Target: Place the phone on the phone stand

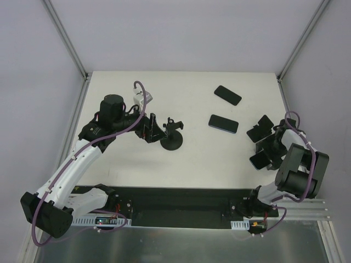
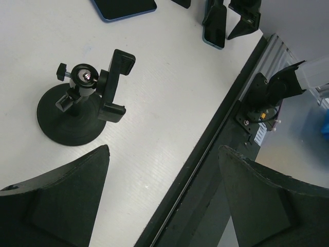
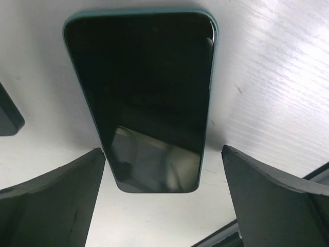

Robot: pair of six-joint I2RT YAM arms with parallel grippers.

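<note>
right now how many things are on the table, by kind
phones: 3 (far phone, blue-edged phone, teal-cased phone)
phone stands: 2
total: 5
</note>
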